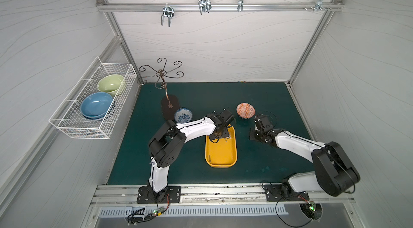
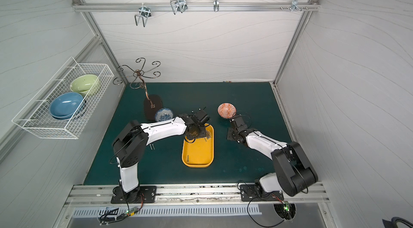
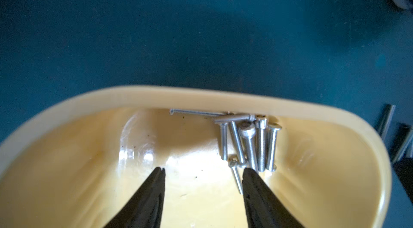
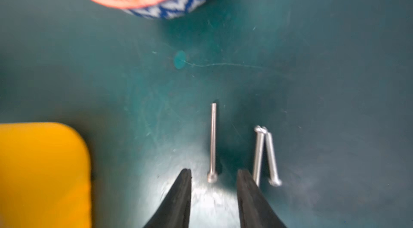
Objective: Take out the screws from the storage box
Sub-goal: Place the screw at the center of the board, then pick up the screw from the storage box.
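The storage box [image 1: 221, 151] is a shallow yellow tray in the middle of the green mat. Several silver screws [image 3: 250, 142] lie bunched against its far wall [image 3: 201, 99]. My left gripper [image 3: 203, 171] hangs open over that end, with bare tray floor between its fingers. One small screw [image 3: 237, 177] lies just inside one fingertip. A lone screw [image 1: 210, 158] rests near the tray's near corner. My right gripper [image 4: 214, 173] is open low over the mat, right of the tray. A thin screw [image 4: 213, 142] lies on the mat with its head between the fingertips, and two more screws [image 4: 266, 155] lie beside it.
An orange patterned bowl [image 1: 245, 110] stands just beyond the right gripper, and a blue patterned bowl [image 1: 183, 115] sits by the left arm's forearm. A metal hook stand [image 1: 166, 95] is at the back left. Two loose screws [image 2: 152, 146] lie under the left arm. A wire basket [image 1: 89, 113] hangs on the left wall.
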`<state>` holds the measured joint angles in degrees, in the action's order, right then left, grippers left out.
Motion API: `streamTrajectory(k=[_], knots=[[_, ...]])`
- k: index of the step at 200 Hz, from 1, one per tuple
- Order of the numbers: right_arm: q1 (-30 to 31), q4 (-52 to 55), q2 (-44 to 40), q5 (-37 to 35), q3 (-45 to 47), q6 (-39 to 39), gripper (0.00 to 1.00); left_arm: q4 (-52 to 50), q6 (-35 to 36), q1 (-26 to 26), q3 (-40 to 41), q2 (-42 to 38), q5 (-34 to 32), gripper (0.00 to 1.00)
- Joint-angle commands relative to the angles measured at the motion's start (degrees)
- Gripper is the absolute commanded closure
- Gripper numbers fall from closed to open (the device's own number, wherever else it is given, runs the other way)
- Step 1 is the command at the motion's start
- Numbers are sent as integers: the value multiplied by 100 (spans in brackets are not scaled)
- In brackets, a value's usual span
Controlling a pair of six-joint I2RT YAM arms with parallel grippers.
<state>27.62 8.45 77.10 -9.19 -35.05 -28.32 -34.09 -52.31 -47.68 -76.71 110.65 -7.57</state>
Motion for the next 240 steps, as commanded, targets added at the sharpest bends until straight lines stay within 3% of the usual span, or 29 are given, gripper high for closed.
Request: streamTrajectory(k=[1, 54, 128, 160, 179, 210, 226, 240], knots=[[-26, -241, -466, -30, 216, 107, 61, -98, -68, -27, -266, 185, -149, 42], [-2, -561, -1018, 330, 481, 247, 61, -160, -134, 4, -445, 512, -196, 47], [16, -625, -844, 527, 446, 306, 61, -451, -202, 4, -575, 829, -501, 59], [16, -683, -904, 571, 532, 292, 60, -877, -241, -57, -738, 1091, -742, 59], [16, -680, -903, 581, 527, 285, 61, -1023, -244, -62, -825, 1322, -654, 69], [24, -678, -901, 609, 527, 290, 60, -1067, -244, -57, -789, 1506, -569, 70], [31, -678, -869, 622, 509, 292, 61, -1100, -253, -65, -758, 1526, -579, 84], [25, -678, -812, 648, 490, 298, 61, -1076, -253, -58, -710, 1508, -546, 85]])
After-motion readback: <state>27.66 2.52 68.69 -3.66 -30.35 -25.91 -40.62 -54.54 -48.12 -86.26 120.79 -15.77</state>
